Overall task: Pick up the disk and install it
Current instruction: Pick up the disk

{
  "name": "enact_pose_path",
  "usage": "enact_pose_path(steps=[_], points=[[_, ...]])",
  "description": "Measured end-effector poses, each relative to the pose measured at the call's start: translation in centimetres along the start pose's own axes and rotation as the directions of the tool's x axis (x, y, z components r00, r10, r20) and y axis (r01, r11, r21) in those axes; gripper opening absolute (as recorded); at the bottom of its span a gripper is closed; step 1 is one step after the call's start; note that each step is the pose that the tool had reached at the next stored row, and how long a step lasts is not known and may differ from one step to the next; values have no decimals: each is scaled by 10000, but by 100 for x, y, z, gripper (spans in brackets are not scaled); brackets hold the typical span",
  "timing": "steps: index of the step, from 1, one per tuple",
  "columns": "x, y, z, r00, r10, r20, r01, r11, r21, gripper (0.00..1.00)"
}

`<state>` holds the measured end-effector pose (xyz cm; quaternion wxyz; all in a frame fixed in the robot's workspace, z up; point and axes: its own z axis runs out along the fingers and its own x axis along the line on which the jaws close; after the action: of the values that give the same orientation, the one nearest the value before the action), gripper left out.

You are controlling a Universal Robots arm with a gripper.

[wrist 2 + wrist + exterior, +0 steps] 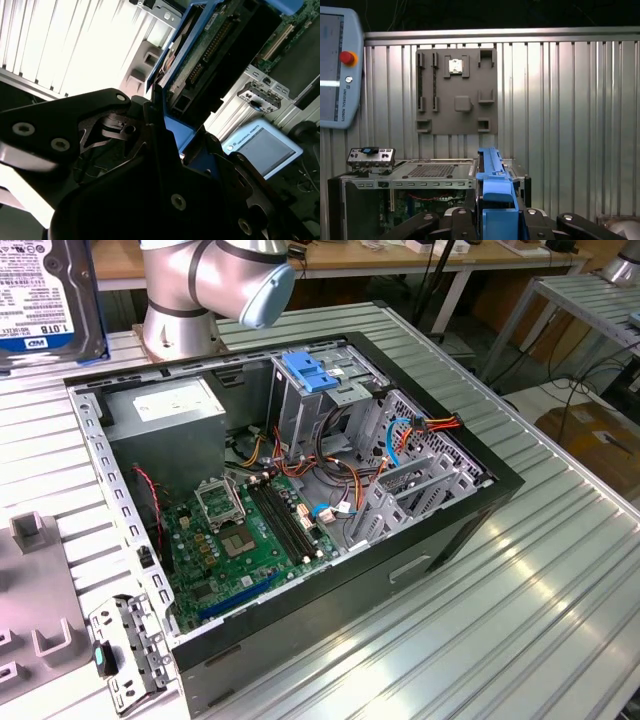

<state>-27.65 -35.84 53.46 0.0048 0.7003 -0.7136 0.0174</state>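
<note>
We find the disk lifted off the worktop, at the exterior view's upper left, well apart from the open computer case and with its labelled face towards that camera. The pincer is clamped on it. In both wrist views the black fingers press from either side on the blue carrier at one end of the disk, so the long body stands out free beyond them. We judge the hold is chosen for that reason: a grip on the plastic frame spares the bare circuit board and connector row seen in the second wrist view, and leaves most of the length clear of the fingers.

In the first wrist view the disk shows edge-on, upright between the fingers, with the case lying past it on the ribbed worktop. It seems lined up with the case, not tilted across it.

Inside the case the metal drive cage with its blue latch piece stands beside the green motherboard — open from above, likely so a drive can be let in. So the pick-up looks done; the installing is not.
</note>
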Motion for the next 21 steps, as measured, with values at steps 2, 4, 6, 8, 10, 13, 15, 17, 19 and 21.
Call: enact_pose_path(steps=[2, 4, 6, 8, 10, 13, 15, 17, 19, 21], points=[[34, -4, 3, 10000, 0, 0, 0, 10000, 1, 36], [79, -6, 5, 10000, 1, 3, -1, 10000, -1, 36], [146, -9, 10, 10000, 1, 37, -1, 10000, -2, 36], [203, -11, 15, 9999, 3, 142, -3, 10000, -2, 36], [279, -15, 21, 9993, 7, 371, -7, 10000, -7, 36], [364, -43, 27, 9988, 9, 480, -9, 10000, -9, 36], [391, -116, 30, 9988, 9, 496, -9, 10000, -9, 36], [399, -187, 31, 9987, 10, 504, -9, 10000, -11, 36], [401, -262, 33, 9987, 10, 510, -9, 10000, -10, 36], [402, -367, 35, 9987, 10, 514, -9, 10000, -10, 36]])
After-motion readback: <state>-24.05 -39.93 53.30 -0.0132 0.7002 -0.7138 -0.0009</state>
